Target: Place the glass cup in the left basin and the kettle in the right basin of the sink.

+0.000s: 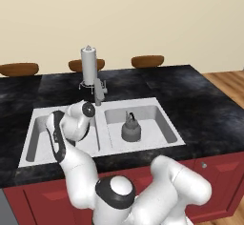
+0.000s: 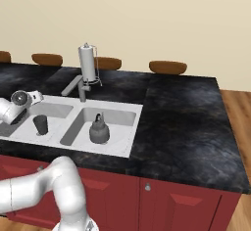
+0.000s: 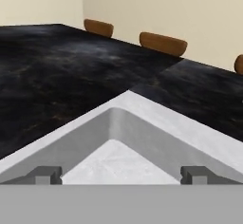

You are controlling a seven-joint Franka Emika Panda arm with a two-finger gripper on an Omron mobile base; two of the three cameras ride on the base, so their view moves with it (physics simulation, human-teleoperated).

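— Item: kettle [image 1: 131, 129]. Where was it found?
— Upright in the right basin [image 1: 159, 124]. A dark glass cup [image 2: 40, 124] was recorded in the left basin [image 2: 19, 127] of the sink [image 2: 128, 132].
— And the gripper [image 3: 121, 174]?
— Spread wide and empty, held over a basin corner beside the black counter [image 3: 47, 85].

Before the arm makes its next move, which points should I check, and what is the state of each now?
1. Small grey metal kettle stands upright in the right basin: ok.
2. Dark glass cup stands upright in the left basin: ok.
3. Tool is open and holds nothing: ok.
4. Tool is apart from the cup: cannot tell.
5. Grey faucet is apart from the arm: ok.
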